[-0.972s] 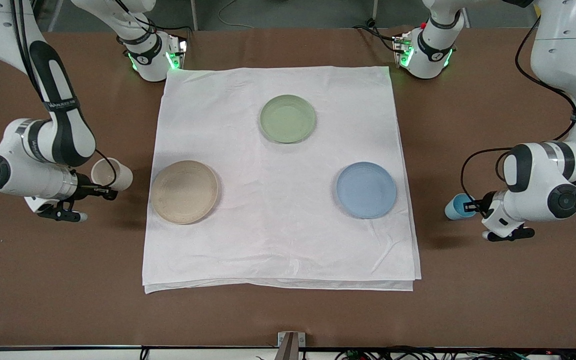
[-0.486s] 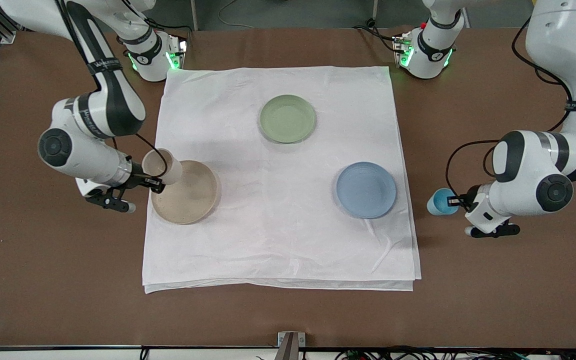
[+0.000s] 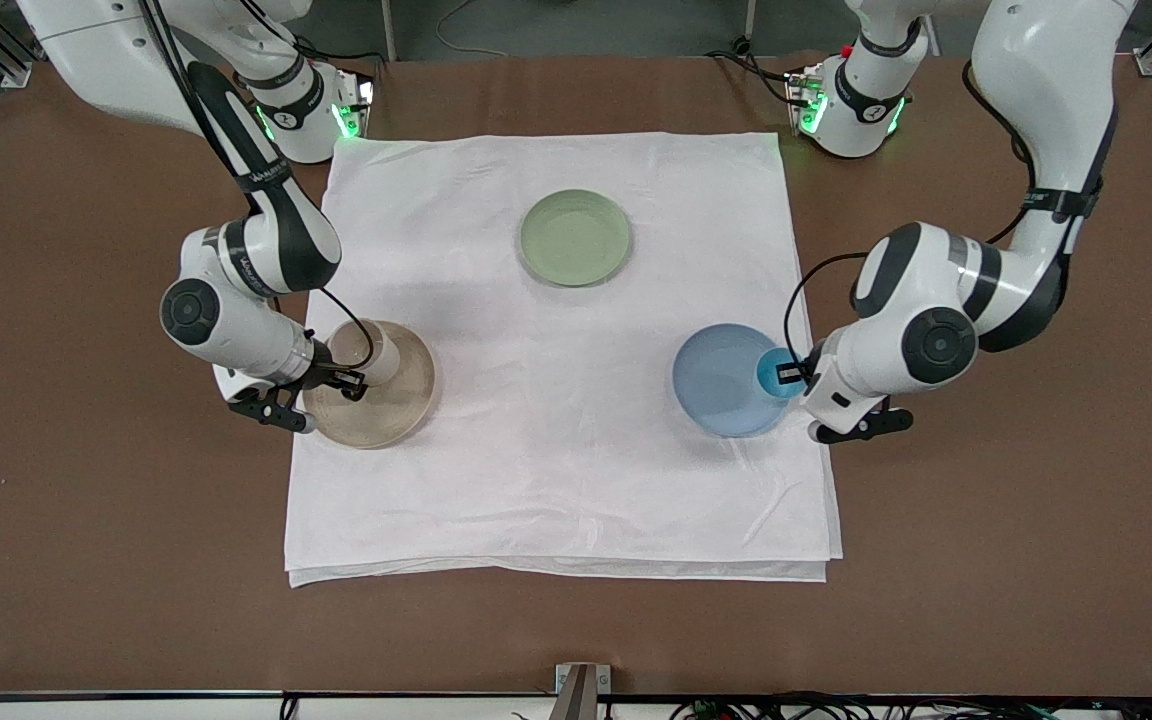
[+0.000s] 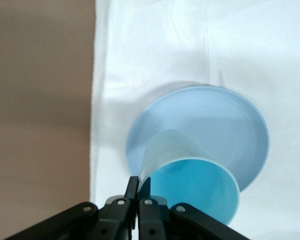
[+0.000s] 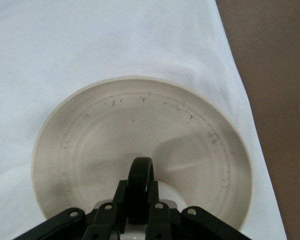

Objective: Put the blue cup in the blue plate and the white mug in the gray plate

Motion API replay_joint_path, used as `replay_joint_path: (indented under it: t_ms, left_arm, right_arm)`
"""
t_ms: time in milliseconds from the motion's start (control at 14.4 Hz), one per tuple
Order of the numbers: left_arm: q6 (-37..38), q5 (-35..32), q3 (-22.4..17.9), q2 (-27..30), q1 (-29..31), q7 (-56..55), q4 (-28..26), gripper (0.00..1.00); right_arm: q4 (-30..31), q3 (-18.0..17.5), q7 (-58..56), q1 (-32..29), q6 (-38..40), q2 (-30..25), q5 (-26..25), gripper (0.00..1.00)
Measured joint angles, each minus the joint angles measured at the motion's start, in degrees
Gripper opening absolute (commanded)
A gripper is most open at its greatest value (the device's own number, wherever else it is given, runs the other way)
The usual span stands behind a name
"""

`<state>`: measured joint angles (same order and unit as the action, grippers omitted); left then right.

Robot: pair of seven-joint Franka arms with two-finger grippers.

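Observation:
My left gripper [image 3: 789, 374] is shut on the rim of the blue cup [image 3: 775, 373] and holds it tilted over the edge of the blue plate [image 3: 721, 385] toward the left arm's end. In the left wrist view the blue cup [image 4: 190, 182] hangs over the blue plate [image 4: 225, 125]. My right gripper [image 3: 348, 381] is shut on the black loop handle of the white mug [image 3: 368, 351], held over the gray plate [image 3: 386, 410]. In the right wrist view the handle [image 5: 141, 180] stands between the fingers, above the gray plate [image 5: 115, 130].
A pale green plate [image 3: 575, 238] lies on the white cloth [image 3: 556, 480], farther from the front camera than the two other plates. Brown table [image 3: 86, 560] surrounds the cloth.
Both arms moved inward toward the cloth. The left gripper carried the blue cup from over the bare table to over the blue plate's edge. The right gripper brought the white mug over the gray plate.

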<state>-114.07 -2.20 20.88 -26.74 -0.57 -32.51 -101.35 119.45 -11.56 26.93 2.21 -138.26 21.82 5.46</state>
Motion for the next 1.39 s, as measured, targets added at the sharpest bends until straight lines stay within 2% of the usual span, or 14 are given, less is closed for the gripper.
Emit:
replay_joint_path:
  t_ms: [69, 139, 208, 347, 417, 625, 764, 903, 1111, 1389]
  left_arm:
    - [-2.07, 0.00, -0.01, -0.96, -0.77, -1.67, -0.66, 0.04]
    - [-4.26, 0.00, 0.00, -1.89, -1.44, -3.16, -1.42, 0.08]
    - [-6.71, 0.00, 0.00, -2.78, -2.08, -4.75, -2.25, 0.21]
    - [-10.16, 0.00, 0.00, -4.26, -3.08, -6.99, -3.43, 0.76]
    - [-10.74, 0.00, 0.00, -4.62, -3.28, -7.46, -3.60, 0.99]
    - [-10.84, 0.00, -0.11, -3.38, -2.71, -7.72, -2.88, 1.00]
    - [-10.43, -0.08, -0.38, 0.27, -2.00, -7.71, -1.61, 1.00]
    - [-6.97, -0.12, -0.59, 5.40, -0.22, -7.38, 1.07, 1.00]
    - [3.01, -1.60, -0.97, 11.77, 2.87, -1.77, 6.76, 1.00]
    - [13.31, -3.53, -1.02, 17.33, 7.71, 11.48, 13.16, 1.00]
  right_arm:
    - [-0.09, 0.03, 0.00, 0.00, -0.31, 0.18, 0.00, 0.99]
    - [-0.22, 0.05, 0.00, -0.01, -0.39, 0.18, 0.00, 1.00]
    - [-0.34, 0.08, 0.00, -0.02, -0.43, 0.18, 0.00, 1.00]
    - [-1.24, 0.13, -0.01, -0.07, 1.71, -0.24, -0.01, 1.00]
    - [-3.23, 0.15, -0.02, -0.08, 6.61, -1.05, -0.02, 1.00]
    - [-12.17, 0.31, -0.52, -0.47, 24.40, -6.19, -0.04, 1.00]
    - [-17.65, 0.78, -3.99, -1.63, 34.40, -9.88, -0.07, 1.00]
    - [-22.17, 1.14, -10.35, -5.02, 41.92, -12.08, -0.49, 1.00]
    - [-26.38, 1.52, -21.64, -11.52, 48.66, -13.43, -4.53, 1.00]
    - [-29.69, 1.70, -28.41, -16.76, 53.92, -14.74, -5.59, 1.00]
